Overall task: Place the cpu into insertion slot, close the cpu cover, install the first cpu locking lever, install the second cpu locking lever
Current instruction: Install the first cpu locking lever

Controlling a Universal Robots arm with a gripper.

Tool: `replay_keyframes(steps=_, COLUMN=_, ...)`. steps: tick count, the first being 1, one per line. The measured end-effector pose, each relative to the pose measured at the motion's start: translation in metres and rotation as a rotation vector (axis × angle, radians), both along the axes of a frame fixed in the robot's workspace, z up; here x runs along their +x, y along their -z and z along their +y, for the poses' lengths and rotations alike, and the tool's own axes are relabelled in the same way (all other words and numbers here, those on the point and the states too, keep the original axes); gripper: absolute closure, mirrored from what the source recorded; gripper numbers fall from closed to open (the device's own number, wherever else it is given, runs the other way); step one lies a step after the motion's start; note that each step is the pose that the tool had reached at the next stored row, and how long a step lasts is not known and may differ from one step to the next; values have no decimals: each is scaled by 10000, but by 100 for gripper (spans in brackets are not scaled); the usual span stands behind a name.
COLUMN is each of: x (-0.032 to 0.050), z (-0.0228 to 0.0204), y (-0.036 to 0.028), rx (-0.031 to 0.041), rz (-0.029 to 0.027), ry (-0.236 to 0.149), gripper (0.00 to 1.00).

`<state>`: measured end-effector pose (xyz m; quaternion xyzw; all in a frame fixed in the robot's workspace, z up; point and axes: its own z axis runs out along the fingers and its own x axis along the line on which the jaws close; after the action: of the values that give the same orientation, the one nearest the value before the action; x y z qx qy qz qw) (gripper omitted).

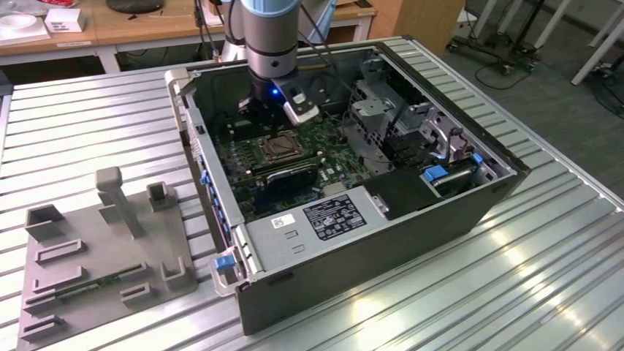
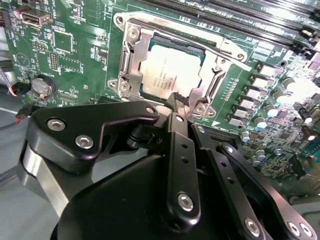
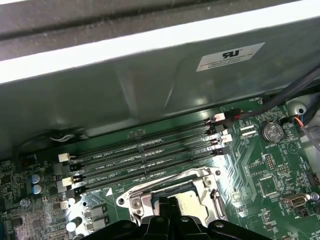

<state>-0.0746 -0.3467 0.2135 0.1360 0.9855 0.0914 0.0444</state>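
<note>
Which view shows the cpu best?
The second wrist view: the cpu lies in the socket, its metal top framed by the cpu cover. In the first wrist view, the gripper hides part of it. The exterior view shows it tiny and distant.

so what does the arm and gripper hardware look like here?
The arm has a light blue joint cap over a grey metal wrist, with a blue light lit below. A silver-white camera module is mounted beside it. The gripper is matte black, with linkage bars held by silver screws.
</note>
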Motion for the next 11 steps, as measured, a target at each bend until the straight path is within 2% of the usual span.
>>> replay_keyframes(steps=6, x=66, z=-1, y=0, rx=0, rz=1, ry=0, gripper=89)
replay_keyframes(steps=11, x=89, z=0, y=0, rx=0, rz=0, ry=0, gripper=89)
